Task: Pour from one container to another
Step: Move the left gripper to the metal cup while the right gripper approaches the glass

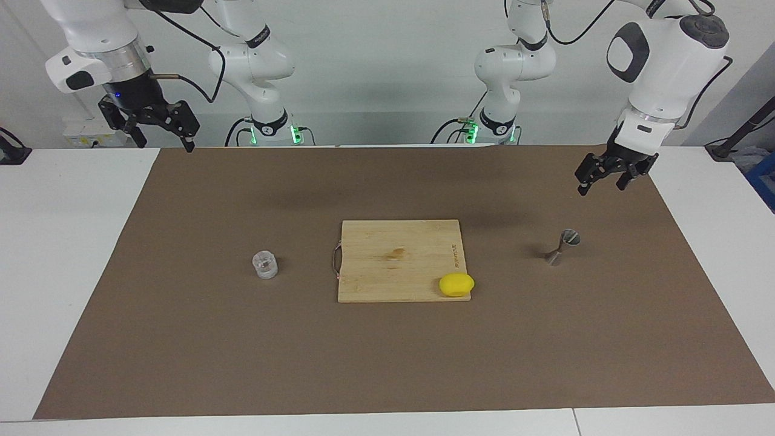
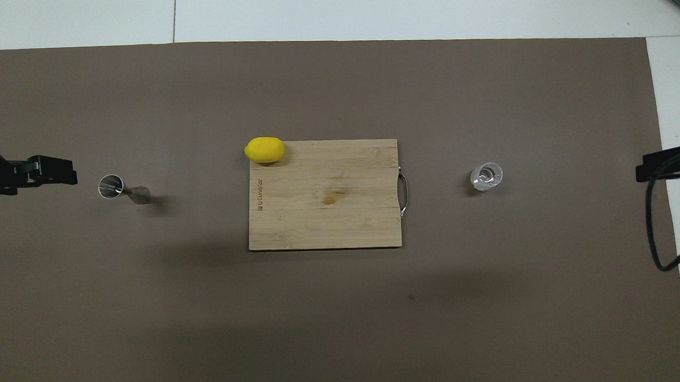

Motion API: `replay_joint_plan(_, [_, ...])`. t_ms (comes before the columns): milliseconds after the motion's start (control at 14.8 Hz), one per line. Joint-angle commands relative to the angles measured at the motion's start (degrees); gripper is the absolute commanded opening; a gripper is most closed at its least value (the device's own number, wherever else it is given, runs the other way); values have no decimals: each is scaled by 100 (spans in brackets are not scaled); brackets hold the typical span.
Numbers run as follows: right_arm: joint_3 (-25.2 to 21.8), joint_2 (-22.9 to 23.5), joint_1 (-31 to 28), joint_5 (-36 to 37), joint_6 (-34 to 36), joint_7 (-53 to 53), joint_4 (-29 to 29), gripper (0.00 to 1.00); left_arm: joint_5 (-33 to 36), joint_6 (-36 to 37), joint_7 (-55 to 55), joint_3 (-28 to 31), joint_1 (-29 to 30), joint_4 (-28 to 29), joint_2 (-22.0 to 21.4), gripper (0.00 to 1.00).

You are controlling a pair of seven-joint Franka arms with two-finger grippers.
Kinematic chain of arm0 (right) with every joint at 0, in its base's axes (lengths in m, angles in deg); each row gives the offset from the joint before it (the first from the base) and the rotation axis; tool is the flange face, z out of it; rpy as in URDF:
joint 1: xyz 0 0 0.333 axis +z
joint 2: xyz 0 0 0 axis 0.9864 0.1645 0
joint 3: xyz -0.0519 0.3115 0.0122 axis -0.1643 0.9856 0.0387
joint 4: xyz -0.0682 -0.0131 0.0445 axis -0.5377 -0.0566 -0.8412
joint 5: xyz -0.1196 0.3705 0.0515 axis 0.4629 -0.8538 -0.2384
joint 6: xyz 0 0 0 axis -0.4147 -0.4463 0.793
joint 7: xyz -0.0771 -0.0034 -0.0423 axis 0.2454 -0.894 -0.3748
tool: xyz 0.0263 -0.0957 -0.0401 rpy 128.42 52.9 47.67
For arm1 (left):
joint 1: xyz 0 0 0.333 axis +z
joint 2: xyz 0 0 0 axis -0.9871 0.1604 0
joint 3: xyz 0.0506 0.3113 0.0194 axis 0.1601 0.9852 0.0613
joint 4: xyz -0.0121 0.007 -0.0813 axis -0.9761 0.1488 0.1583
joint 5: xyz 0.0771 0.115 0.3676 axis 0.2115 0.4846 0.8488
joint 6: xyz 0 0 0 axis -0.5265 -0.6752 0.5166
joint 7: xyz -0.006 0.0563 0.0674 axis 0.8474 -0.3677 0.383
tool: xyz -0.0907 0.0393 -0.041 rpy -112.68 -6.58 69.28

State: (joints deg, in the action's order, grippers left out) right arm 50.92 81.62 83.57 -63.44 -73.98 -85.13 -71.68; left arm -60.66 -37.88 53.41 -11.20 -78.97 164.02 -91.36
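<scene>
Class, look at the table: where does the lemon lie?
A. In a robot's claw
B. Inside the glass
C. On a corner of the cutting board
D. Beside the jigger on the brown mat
C: the lemon sits on a corner of the cutting board, at the board's end toward the jigger and well apart from the glass.

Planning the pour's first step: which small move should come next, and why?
Probably lower the left gripper toward the jigger: it hangs open above the mat near it, holding nothing. The glass stands untouched at the right arm's end, with the right gripper open and high up.
</scene>
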Motion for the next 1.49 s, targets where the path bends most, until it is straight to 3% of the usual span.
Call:
replay_joint_plan(0, [18, -9, -443, -600, -91, -44, -162, 100, 96, -505, 13, 23, -83, 681, -224, 100])
replay_joint_plan(338, [18, 658, -813, -708, -83, -18, -259, 100, 87, -770, -40, 14, -329, 1113, -154, 100])
replay_joint_plan(677, [27, 1598, -954, -1015, -179, 729, -312, 100, 87, -709, 56, -3, -540, 1043, -84, 100])
replay_joint_plan(880, [27, 2029, -1103, -1506, -423, 1052, -259, 100, 87, -761, 4, -3, -549, 1052, -93, 100])
replay_joint_plan(1286, [79, 2636, -1297, -3166, -1277, 3389, -250, 100, 61, -552, -84, -12, -549, 1017, -101, 100])
replay_joint_plan(1421, [80, 2838, -1306, -3676, -1426, 4039, -242, 100, -324, -489, -468, -4, -488, 999, -84, 100])
